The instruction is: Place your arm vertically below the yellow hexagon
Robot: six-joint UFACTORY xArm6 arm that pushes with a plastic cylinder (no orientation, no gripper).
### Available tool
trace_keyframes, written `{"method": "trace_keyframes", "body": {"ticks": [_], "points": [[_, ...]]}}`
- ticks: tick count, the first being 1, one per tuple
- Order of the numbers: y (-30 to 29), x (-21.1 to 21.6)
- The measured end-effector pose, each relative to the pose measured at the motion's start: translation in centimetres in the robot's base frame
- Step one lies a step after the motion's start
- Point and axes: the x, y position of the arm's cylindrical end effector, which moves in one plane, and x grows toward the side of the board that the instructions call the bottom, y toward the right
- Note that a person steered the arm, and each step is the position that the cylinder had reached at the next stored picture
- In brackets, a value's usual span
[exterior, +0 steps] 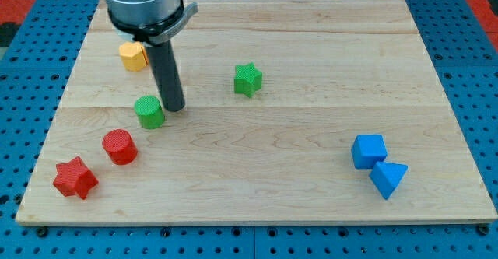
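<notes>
The yellow hexagon [133,56] lies near the view's top left of the wooden board, partly hidden behind my arm's body. My dark rod comes down just to the right of it, and my tip [173,107] rests on the board below and to the right of the hexagon. The tip sits right beside the green cylinder [149,111], at its right edge, touching or nearly so.
A green star [247,78] lies right of the rod. A red cylinder [120,146] and a red star [75,178] lie at the lower left. A blue cube [368,150] and a blue triangle [388,179] sit at the lower right. The board's edge [249,220] runs along the bottom.
</notes>
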Motion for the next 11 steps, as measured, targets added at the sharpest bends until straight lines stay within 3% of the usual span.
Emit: {"method": "trace_keyframes", "body": {"ticks": [1, 2, 3, 5, 6, 8, 10, 11], "points": [[-2.0, -1.7], [-9.2, -1.2], [-9.1, 2.6], [-3.7, 3.0], [-5.2, 1.7], [-0.2, -4.8], [-12.5, -6.2], [-9.2, -8.8]]}}
